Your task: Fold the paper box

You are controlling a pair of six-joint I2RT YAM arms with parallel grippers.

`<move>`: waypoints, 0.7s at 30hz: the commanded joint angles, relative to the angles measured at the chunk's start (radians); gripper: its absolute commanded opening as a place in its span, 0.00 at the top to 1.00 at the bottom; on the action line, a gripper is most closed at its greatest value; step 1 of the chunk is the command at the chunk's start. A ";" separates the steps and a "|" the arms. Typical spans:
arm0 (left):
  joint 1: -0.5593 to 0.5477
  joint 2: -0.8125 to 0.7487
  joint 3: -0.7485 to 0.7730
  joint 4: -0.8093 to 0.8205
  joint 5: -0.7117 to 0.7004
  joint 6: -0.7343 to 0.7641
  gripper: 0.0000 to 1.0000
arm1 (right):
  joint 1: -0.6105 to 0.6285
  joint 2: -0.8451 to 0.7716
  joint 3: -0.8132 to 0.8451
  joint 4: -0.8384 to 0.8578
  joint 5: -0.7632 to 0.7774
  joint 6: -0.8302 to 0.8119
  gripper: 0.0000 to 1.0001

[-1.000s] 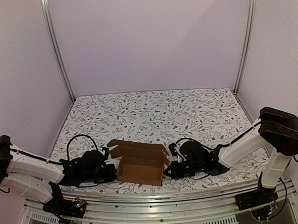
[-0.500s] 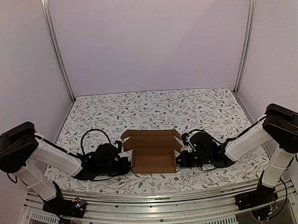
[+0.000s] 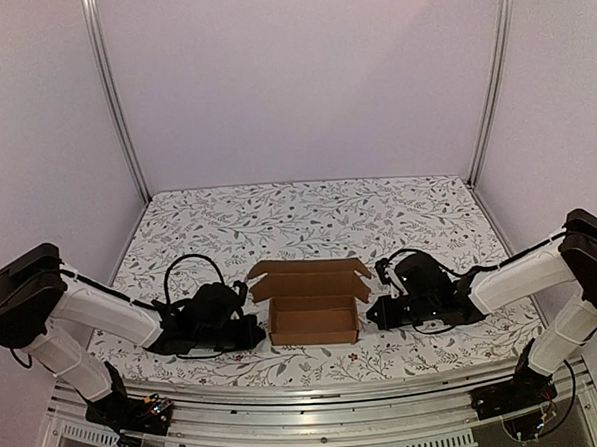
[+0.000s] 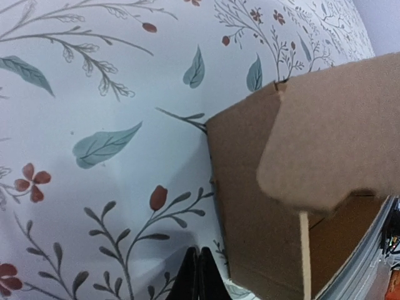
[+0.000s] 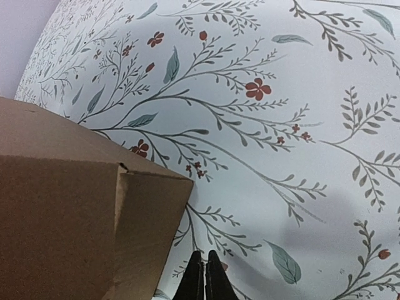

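The brown paper box (image 3: 311, 315) stands as an open carton near the table's front middle, its lid flap (image 3: 311, 278) raised behind. My left gripper (image 3: 256, 332) lies low at the box's left end, shut and empty; in the left wrist view its black tips (image 4: 199, 275) sit just short of the box's wall (image 4: 250, 206). My right gripper (image 3: 371, 315) lies at the box's right end, shut and empty; in the right wrist view its tips (image 5: 205, 278) are beside the box's corner (image 5: 81, 212), not touching it.
The table is covered by a white floral cloth (image 3: 318, 217). A metal rail (image 3: 318, 408) runs along the front edge. Lilac walls and two upright metal posts (image 3: 111, 93) close in the back and sides.
The box was turned square to the table and shifted right and away. Both arms followed it, the left reaching right, the right drawing back rightward a little from the box's end.
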 commanded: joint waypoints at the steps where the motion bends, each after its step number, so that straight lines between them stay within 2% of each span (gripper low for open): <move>1: -0.003 -0.084 0.004 -0.204 -0.050 0.043 0.98 | -0.011 -0.089 -0.008 -0.164 0.056 -0.087 0.98; 5: 0.001 -0.165 0.027 -0.362 -0.116 0.093 0.99 | -0.013 -0.186 -0.001 -0.265 0.134 -0.130 0.98; 9: 0.034 -0.213 0.067 -0.443 -0.147 0.149 1.00 | -0.012 -0.293 0.031 -0.381 0.186 -0.183 0.97; 16: 0.103 -0.275 0.096 -0.451 -0.111 0.255 1.00 | -0.014 -0.441 0.097 -0.507 0.179 -0.262 0.81; 21: 0.156 -0.339 0.095 -0.434 -0.080 0.315 0.96 | -0.013 -0.475 0.144 -0.532 0.111 -0.308 0.81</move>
